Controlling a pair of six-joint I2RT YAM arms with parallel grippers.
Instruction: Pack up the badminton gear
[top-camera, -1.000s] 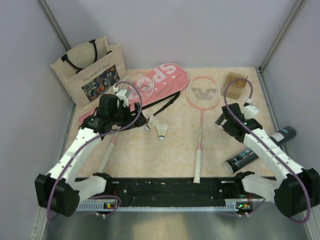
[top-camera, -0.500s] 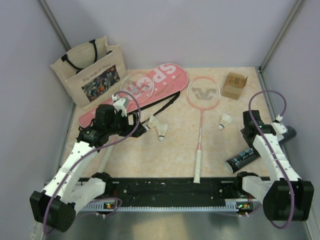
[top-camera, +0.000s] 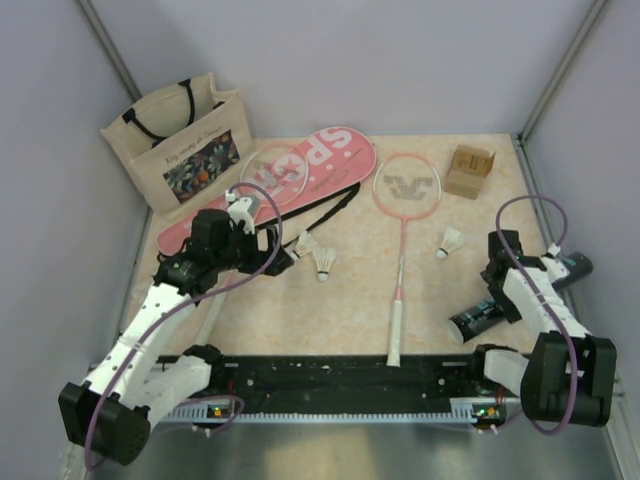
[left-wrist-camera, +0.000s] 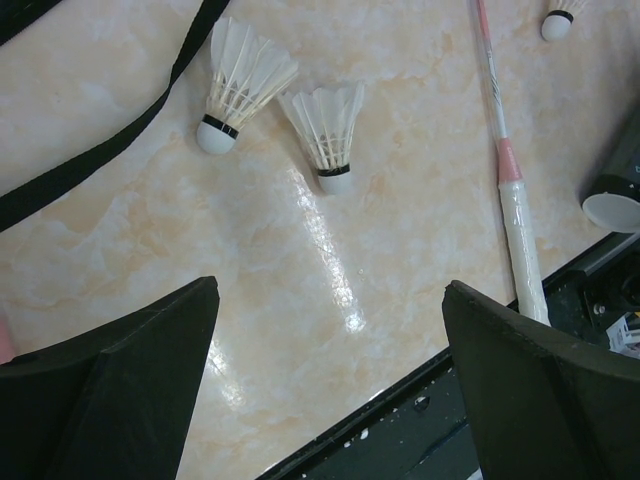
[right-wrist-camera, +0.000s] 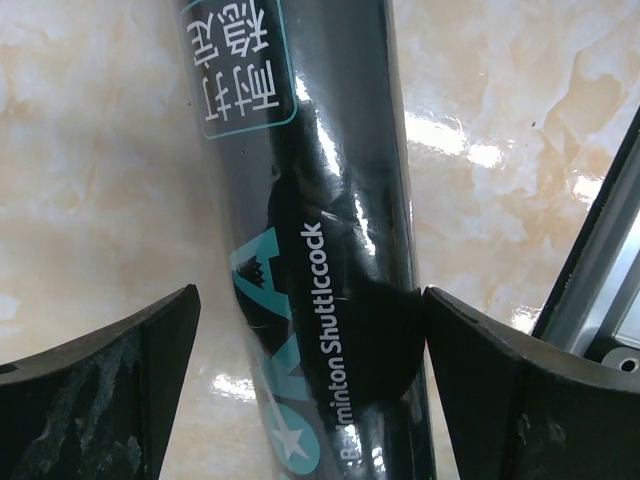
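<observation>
The dark tube (top-camera: 478, 318) lies at the right, and my right gripper (top-camera: 508, 292) hovers just above it. In the right wrist view my right gripper (right-wrist-camera: 312, 300) is open astride the tube (right-wrist-camera: 310, 180); one finger touches it, the other stands apart. My left gripper (top-camera: 277, 250) is open and empty over bare table (left-wrist-camera: 328, 300), short of two shuttlecocks (left-wrist-camera: 235, 90) (left-wrist-camera: 328, 135). A third shuttlecock (top-camera: 452, 242) lies right of centre. One racket (top-camera: 402, 190) lies mid-table. The other racket (top-camera: 275, 168) rests on the pink cover (top-camera: 335, 150).
A beige tote bag (top-camera: 185, 140) stands at the back left and a small cardboard box (top-camera: 470, 170) at the back right. The cover's black strap (top-camera: 325, 212) trails toward the shuttlecocks. The black base rail (top-camera: 340, 375) runs along the near edge.
My right arm swung back from the shuttlecock near the box and came down over the tube. My left arm drew slightly toward the near edge.
</observation>
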